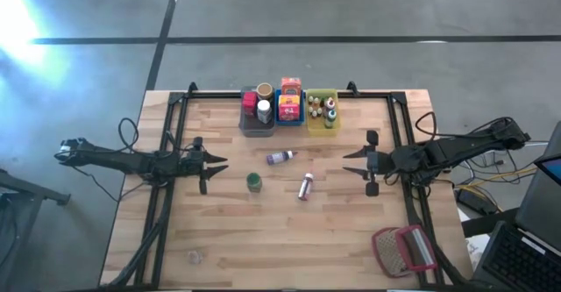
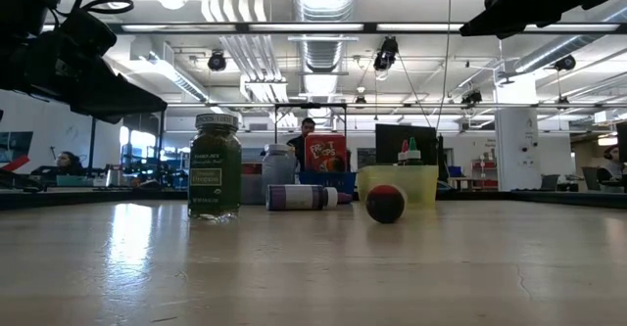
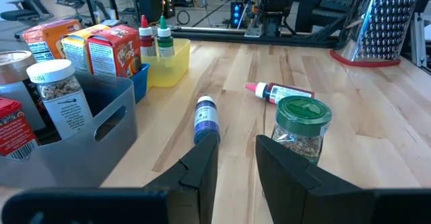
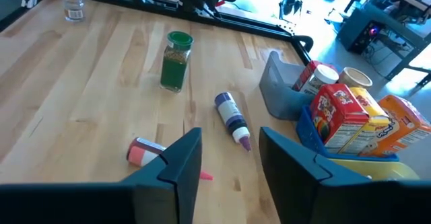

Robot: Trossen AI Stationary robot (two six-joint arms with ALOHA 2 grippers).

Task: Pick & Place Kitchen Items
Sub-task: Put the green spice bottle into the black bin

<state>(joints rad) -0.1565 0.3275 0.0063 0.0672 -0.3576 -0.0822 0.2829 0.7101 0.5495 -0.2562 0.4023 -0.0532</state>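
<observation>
Partly sorted, by the look of it: jars in the grey bin (image 1: 246,124), boxes in the blue bin (image 1: 290,117), small bottles in the yellow bin (image 1: 318,125). Still loose mid-tabletop (image 1: 228,239): green-capped jar (image 1: 253,182) upright, purple bottle (image 1: 280,158) and pink-capped bottle (image 1: 305,187) lying flat, well apart. Left pincer (image 1: 212,165) hovering near the jar, narrowly parted, grasping nothing. Right pincer (image 1: 359,166) released, empty, facing the pink-capped bottle. Three items probably left.

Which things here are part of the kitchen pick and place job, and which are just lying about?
Job: green-lidded jar, purple bottle, pink-capped bottle, boxes and jars in the bins.
Lying about: red-framed grater, small clear jar.
</observation>
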